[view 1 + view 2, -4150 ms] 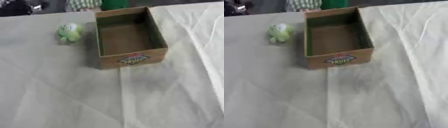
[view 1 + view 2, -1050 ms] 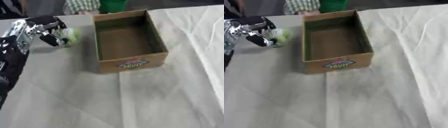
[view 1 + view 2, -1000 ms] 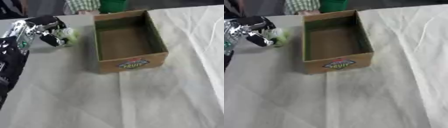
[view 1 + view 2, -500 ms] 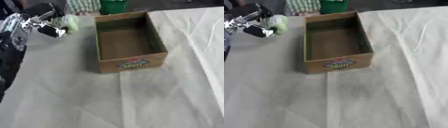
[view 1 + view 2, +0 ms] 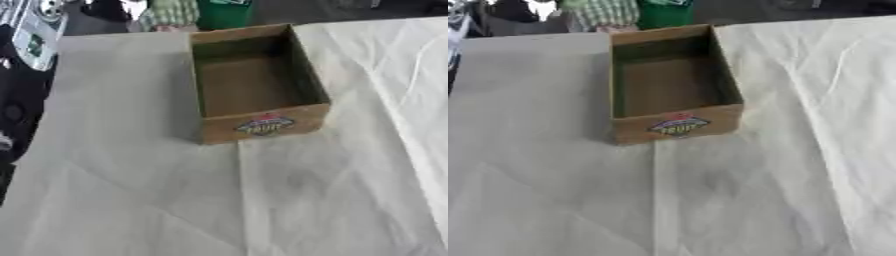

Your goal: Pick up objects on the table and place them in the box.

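Observation:
An open cardboard box (image 5: 262,126) with a fruit label on its front wall stands on the white-clothed table, about the centre toward the far side. I see nothing inside it. My left arm (image 5: 33,37), silver and black, runs along the upper left edge and up out of the picture; its hand is past the top edge. No green ball-shaped object shows in either view. My right hand does not show.
A white cloth (image 5: 289,200) with creases covers the table. A dark green container (image 5: 223,11) stands beyond the far edge behind the box. Black parts of my body fill the left edge (image 5: 13,115).
My left hand, shut on the small green object, has lifted it off the table left of the box and risen out of the top left corner. The box has not moved.

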